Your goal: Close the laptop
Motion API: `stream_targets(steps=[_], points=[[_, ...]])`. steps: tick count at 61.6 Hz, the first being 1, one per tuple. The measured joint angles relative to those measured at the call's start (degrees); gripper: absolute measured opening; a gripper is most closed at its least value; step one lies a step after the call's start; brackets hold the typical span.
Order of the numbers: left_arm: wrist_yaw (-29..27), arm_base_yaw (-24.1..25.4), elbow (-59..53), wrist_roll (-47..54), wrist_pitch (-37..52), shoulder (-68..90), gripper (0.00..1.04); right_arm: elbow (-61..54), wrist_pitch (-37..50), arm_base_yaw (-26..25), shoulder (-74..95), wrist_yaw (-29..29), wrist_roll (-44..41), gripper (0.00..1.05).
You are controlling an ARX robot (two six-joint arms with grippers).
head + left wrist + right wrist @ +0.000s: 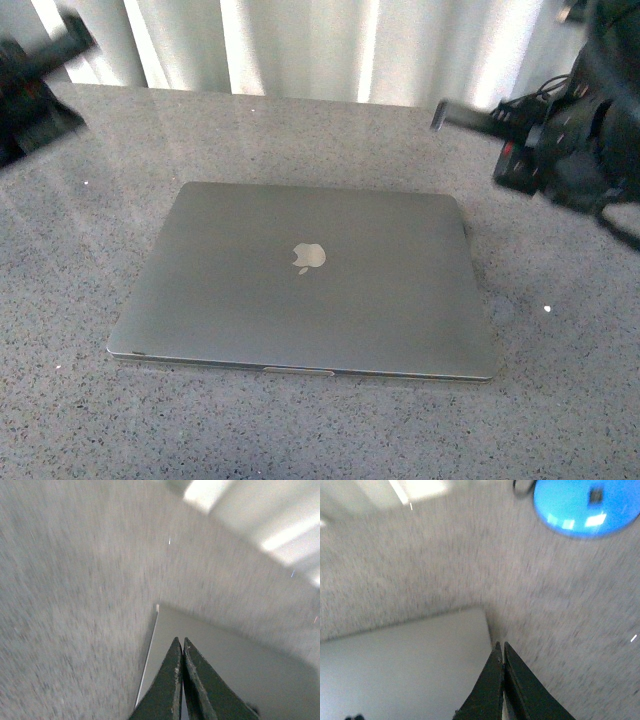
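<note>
looks like the laptop is shut, not much left to do

standing here looking at the grey speckled table [560, 420], the laptop [310, 280] is lying flat in the middle of it. the lid is fully down, the front edge is toward the robot and the apple logo [309, 257] faces up. i can't see any gap along the front seam, so i'd call the closing done. my guess is all that's left is parking the arms.

the left arm [30, 90] is up by the far left of the table. the right arm [570, 140] hangs off to the right, past the laptop's back corner. both are blurry and neither touches the lid.

the left gripper [179, 641] hovers near a lid corner, jaws pressed together with nothing between them. the right gripper [500, 645] is the same deal: jaws closed tight, empty, by another corner.
</note>
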Motion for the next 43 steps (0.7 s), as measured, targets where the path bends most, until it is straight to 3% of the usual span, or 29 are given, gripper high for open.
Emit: stream_targets(steps=[8, 11, 18, 33, 36, 39, 43], points=[[-5.6, 3.3, -2.6, 2.2, 6.3, -9.7, 0.04, -3.2, 7.8, -0.6, -6.9, 5.4, -12.3, 0.01], [-6.2, 4.0, -3.1, 2.7, 7.2, -11.8, 0.10, -5.2, 11.6, -0.9, -9.1, 6.3, -17.7, 0.03], [-6.8, 4.6, -3.4, 3.5, 7.6, -13.6, 0.31, -7.8, 15.7, -1.4, -12.4, 7.2, -26.5, 0.23], [-6.3, 4.4, -3.9, 3.8, 7.6, -12.9, 0.75, -8.1, 15.8, -1.4, -12.4, 7.2, -29.9, 0.66], [-5.7, 4.5, -4.1, 4.6, 8.1, -12.8, 0.84, -8.1, 15.8, -1.4, -12.4, 7.1, -30.2, 0.78], [-0.9, 4.9, -6.8, 10.5, 15.7, -12.6, 0.74, -9.9, 22.5, -2.1, -11.6, 4.1, -30.0, 0.76], [1.4, 4.9, -10.7, 17.9, 21.4, -13.7, 0.62, -15.9, 37.3, -3.8, -11.6, -3.0, -30.0, 0.62]])
